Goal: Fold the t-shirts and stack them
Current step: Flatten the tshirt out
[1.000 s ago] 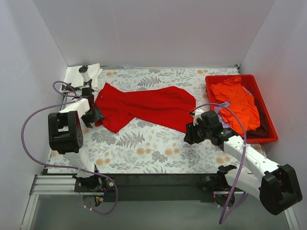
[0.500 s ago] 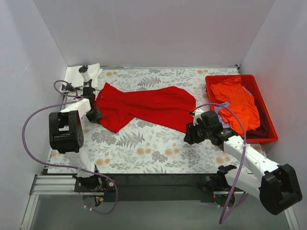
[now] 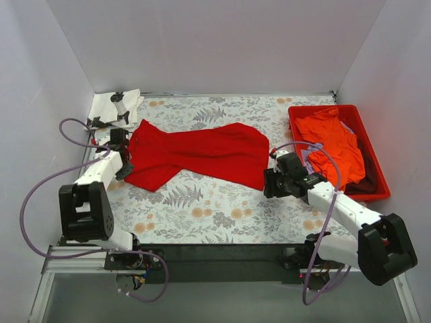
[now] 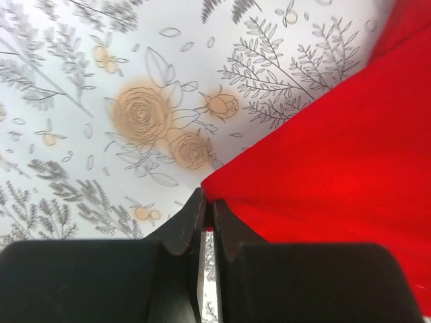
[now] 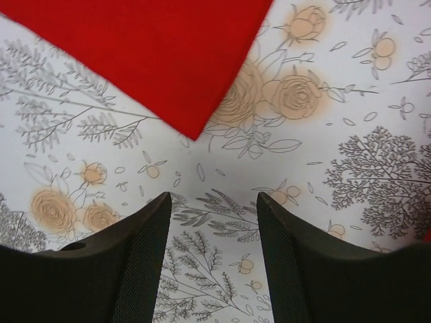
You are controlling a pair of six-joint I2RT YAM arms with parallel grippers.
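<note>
A bright red t-shirt (image 3: 202, 151) lies spread across the middle of the flowered table. My left gripper (image 3: 124, 163) is at its left edge, shut on a corner of the cloth. In the left wrist view the red t-shirt (image 4: 337, 161) fills the right side and the left gripper (image 4: 207, 200) pinches its tip. My right gripper (image 3: 271, 179) stands open just in front of the shirt's right corner. In the right wrist view the right gripper (image 5: 213, 196) holds nothing and the red t-shirt (image 5: 135, 54) ends in a point a little beyond the fingertips. More t-shirts, with an orange one (image 3: 333, 145) on top, lie piled in the tray.
A red plastic tray (image 3: 316, 108) stands at the right edge of the table. A white cloth (image 3: 104, 106) with a small black object on it lies in the back left corner. White walls close in the left, back and right sides.
My left gripper has shut on the red t-shirt's left corner and drawn that edge slightly left. My right gripper has shifted slightly right at the shirt's right corner and opened a little wider.
</note>
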